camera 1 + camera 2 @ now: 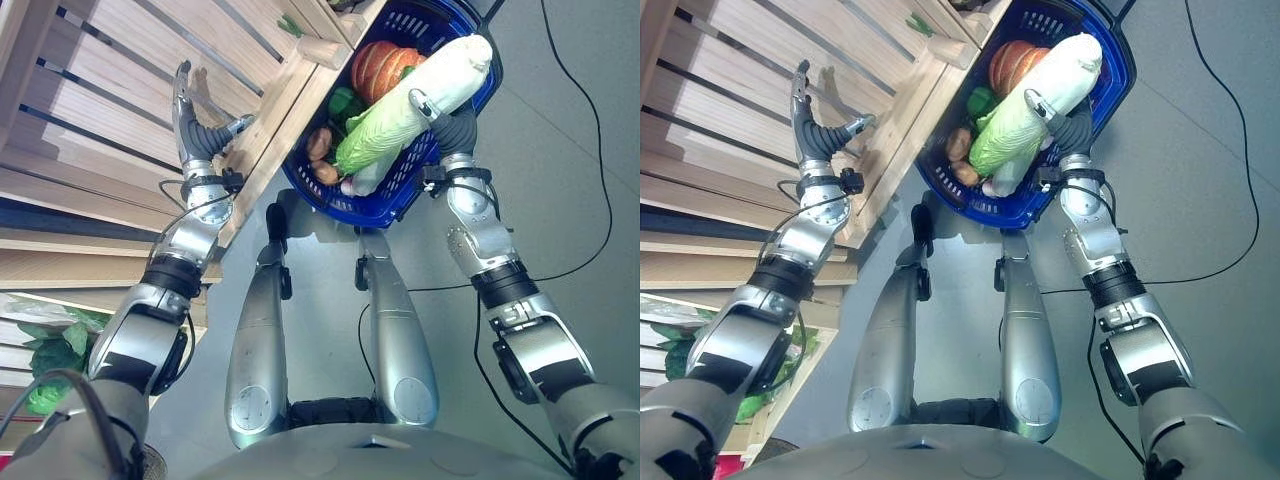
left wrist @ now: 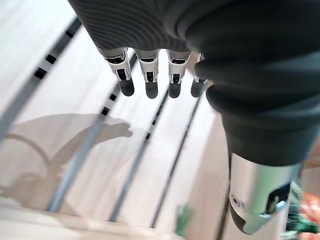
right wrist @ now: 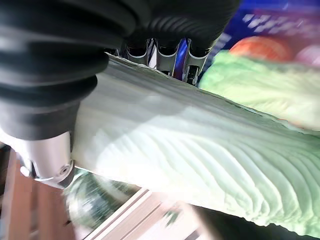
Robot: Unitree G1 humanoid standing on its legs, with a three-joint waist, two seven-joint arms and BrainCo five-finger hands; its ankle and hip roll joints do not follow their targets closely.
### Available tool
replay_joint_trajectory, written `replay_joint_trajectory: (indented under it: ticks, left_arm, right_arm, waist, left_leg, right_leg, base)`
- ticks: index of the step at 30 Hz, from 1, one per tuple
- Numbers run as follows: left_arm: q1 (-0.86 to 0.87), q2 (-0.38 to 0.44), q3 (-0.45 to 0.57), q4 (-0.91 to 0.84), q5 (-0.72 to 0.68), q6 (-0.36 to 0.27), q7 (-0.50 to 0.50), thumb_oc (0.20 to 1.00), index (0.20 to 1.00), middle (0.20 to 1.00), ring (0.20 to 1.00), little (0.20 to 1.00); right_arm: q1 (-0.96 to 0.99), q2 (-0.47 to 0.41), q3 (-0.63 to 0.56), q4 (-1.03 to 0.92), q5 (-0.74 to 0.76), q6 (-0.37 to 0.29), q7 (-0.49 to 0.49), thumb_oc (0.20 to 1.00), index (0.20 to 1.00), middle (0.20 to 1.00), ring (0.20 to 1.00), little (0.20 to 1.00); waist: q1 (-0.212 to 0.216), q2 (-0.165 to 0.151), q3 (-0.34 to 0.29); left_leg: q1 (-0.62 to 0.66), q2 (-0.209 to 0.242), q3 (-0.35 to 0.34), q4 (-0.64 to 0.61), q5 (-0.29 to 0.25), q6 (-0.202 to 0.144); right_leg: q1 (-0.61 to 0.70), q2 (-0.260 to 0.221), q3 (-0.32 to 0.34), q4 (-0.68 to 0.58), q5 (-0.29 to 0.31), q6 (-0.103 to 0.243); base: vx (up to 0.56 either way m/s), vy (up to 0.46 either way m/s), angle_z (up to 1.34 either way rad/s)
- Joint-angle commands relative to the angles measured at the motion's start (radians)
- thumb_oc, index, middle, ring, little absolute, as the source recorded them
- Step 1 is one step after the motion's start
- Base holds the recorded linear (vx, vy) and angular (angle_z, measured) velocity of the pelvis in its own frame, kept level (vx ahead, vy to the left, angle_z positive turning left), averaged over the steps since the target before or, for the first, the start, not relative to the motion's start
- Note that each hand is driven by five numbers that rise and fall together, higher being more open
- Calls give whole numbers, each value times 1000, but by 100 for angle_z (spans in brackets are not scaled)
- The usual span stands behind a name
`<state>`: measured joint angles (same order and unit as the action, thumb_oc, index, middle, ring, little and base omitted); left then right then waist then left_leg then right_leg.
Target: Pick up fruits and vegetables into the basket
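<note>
Right hand [image 1: 437,112] fingers wrapped around the napa cabbage [image 1: 410,100] above the blue basket [image 1: 400,195] — lower fully before releasing (pumpkin [image 1: 380,65] beneath); left hand [image 1: 195,130] fingers straight, holding nothing.

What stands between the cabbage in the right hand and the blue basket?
The pumpkin and other produce do. The right hand grips the cabbage, which is held above the blue basket, over the pumpkin and other produce. The left hand is over the wooden shelf.
</note>
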<state>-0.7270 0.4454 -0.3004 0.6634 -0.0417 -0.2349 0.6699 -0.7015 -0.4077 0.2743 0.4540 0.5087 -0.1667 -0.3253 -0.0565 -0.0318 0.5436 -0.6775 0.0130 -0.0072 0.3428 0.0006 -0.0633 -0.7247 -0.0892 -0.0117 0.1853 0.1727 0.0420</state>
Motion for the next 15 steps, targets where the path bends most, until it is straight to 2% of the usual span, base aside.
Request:
replay_joint_trajectory:
  ticks: [1, 8, 15]
  left_arm:
    - [-30, 8, 4, 11, -21, -3, 8, 1000, 1000, 1000, 1000, 1000]
    - [-104, 28, -41, 165, -78, -6, -55, 1000, 1000, 1000, 1000, 1000]
    - [-146, 15, -80, 264, -105, -26, -91, 1000, 1000, 1000, 1000, 1000]
  right_arm:
    - [-36, -48, -23, -32, 49, -30, -8, 200, 200, 200, 200, 200]
    - [-189, -80, 36, 258, 117, 3, 34, 200, 200, 200, 200, 200]
    - [-312, -70, 51, 544, 161, 50, 135, 200, 200, 200, 200, 200]
  waist:
    - [19, 30, -24]
    - [37, 48, -24]
    - [60, 71, -24]
  left_leg:
    - [21, -36, 7, -88, 38, -1]
    - [3, -40, 3, -67, 39, -5]
    - [-21, -48, -9, -52, 39, -1]
  right_leg:
    - [46, 37, -70, 138, -159, 37]
    - [29, 25, -81, 158, -161, 36]
    - [2, 23, -89, 180, -168, 33]
  base:
    - [0, 0, 0]
    - [3, -6, 0]
    - [6, -12, 0]
